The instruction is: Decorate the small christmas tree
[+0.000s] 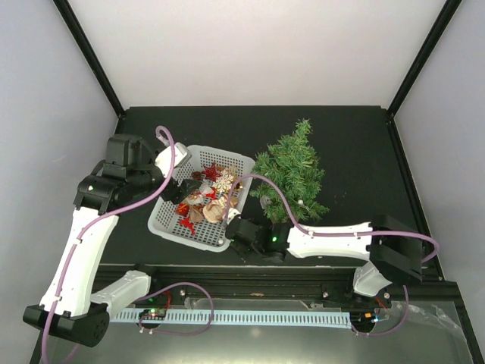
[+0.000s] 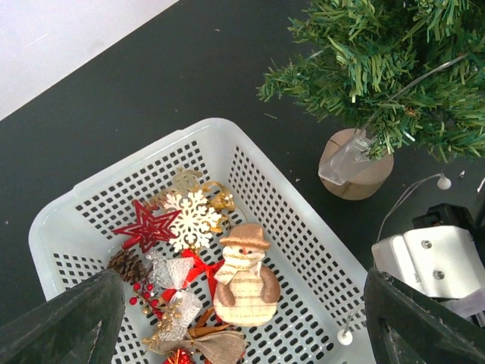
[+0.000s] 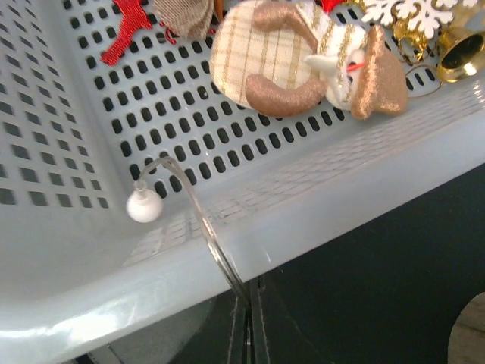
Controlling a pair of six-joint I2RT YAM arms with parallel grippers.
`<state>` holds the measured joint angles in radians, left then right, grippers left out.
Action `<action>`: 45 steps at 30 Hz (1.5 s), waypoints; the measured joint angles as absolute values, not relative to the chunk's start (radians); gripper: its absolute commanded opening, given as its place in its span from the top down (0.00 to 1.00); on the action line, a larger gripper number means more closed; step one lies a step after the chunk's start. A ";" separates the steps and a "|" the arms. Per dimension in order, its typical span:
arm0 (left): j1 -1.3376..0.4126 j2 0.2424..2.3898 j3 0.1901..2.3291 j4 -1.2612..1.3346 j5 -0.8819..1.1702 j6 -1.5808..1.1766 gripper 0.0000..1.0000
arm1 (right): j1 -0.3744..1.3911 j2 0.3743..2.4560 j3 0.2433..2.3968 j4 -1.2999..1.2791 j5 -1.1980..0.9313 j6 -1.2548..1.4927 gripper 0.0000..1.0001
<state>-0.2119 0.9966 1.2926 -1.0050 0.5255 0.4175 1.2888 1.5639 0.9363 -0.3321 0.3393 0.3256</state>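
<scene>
The small christmas tree (image 1: 292, 168) stands on the black table right of a white mesh basket (image 1: 220, 155) holding ornaments. In the left wrist view I see the tree (image 2: 379, 61), its round tan base (image 2: 369, 173), a snowman (image 2: 246, 282), a red star (image 2: 144, 227) and a white snowflake (image 2: 193, 220) in the basket (image 2: 227, 126). My left gripper (image 1: 178, 188) (image 2: 242, 292) hangs open and empty above the ornaments. My right gripper (image 1: 237, 231) (image 3: 250, 322) is shut on a thin clear wire (image 3: 198, 212) ending in a white bead (image 3: 144, 206), which arcs over the basket's rim (image 3: 364, 167).
The wire runs back toward the tree with another white bead (image 2: 443, 181) on it. A pine cone (image 2: 127, 265), bows and a gold bell (image 3: 460, 54) also lie in the basket. Bare black table lies behind the basket and tree; black frame posts stand at the back corners.
</scene>
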 measured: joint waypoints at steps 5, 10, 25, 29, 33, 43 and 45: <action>-0.212 0.990 1.283 -1.005 0.528 0.410 0.14 | 1.290 1.466 0.936 -0.359 0.323 0.319 0.99; -0.213 0.970 1.276 -1.006 0.527 0.409 0.14 | 1.296 1.269 0.939 -0.406 0.302 0.307 0.99; -0.214 0.955 1.227 -1.005 0.515 0.409 0.13 | 1.296 0.746 1.095 -0.536 0.114 0.165 0.99; -0.214 0.955 1.212 -1.005 0.503 0.409 0.13 | 1.296 0.658 1.179 -0.584 0.128 0.151 0.99; -0.214 0.956 1.205 -1.002 0.499 0.409 0.13 | 1.296 0.649 1.300 -0.632 0.235 0.144 0.99; -0.214 0.956 1.184 -0.994 0.498 0.406 0.13 | 1.296 0.707 1.455 -0.715 0.743 0.131 0.99; -0.214 0.956 1.181 -0.992 0.498 0.406 0.13 | 1.296 0.720 1.494 -0.715 0.841 0.121 0.99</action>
